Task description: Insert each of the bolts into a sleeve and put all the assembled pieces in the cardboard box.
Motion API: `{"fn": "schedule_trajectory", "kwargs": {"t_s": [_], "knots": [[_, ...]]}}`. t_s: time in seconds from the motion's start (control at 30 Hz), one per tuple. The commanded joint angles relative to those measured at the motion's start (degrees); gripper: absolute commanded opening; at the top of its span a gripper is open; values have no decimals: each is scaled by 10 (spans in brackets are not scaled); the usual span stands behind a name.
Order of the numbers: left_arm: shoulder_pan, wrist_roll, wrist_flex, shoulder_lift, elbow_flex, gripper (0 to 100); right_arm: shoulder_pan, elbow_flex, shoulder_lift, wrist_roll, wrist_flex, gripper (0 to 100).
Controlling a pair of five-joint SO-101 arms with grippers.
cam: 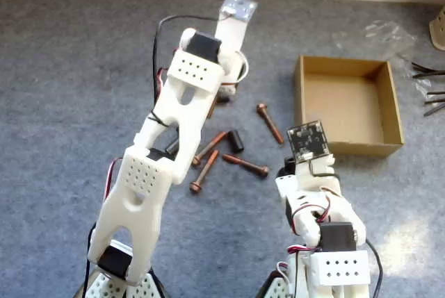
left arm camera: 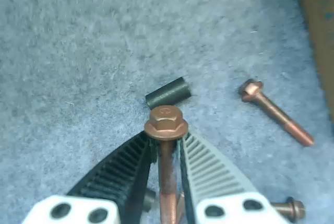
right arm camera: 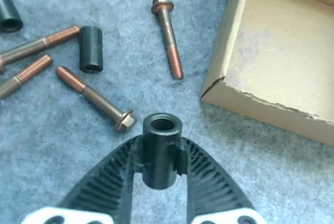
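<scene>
Two grippers, both loaded. Left gripper (left arm camera: 166, 143) is clamped on a bolt (left arm camera: 166, 122) by the shank, hex head proud of the tips. A spare sleeve (left arm camera: 168, 93) lies just ahead of that head. Right gripper (right arm camera: 160, 148) is clamped on a sleeve (right arm camera: 159, 164), bore open and clear of the fingers, likely presented so a bolt can enter. Loose bolts (right arm camera: 96, 98) lie just ahead, cardboard box (right arm camera: 250, 101) near, off to one side. Pairing judged not yet done.
</scene>
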Motion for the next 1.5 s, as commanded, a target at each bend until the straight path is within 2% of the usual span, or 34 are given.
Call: {"fn": "schedule_trajectory", "kwargs": {"t_s": [0.0,0.27,0.63,0.7,0.93,1.07,1.2,1.47], "knots": [[29,4,30,-15,-75,5,-28,-2,-3,-11,-36,5],[33,-17,32,-25,-87,5,-49,33,-5,-21,-88,5],[18,-21,33,-148,-88,5,-46,39,-5,-24,-105,5],[22,-40,34,-168,-81,5,-46,39,-5,-24,-105,5],[36,-53,33,-297,65,5,-48,40,-2,-25,-143,5],[31,-54,32,-388,138,5,-48,39,-5,-70,-150,5],[36,-55,30,-454,214,5,-49,47,-5,-76,-189,5],[31,-58,29,-552,309,5,-95,131,-5,-72,-358,5]]}}
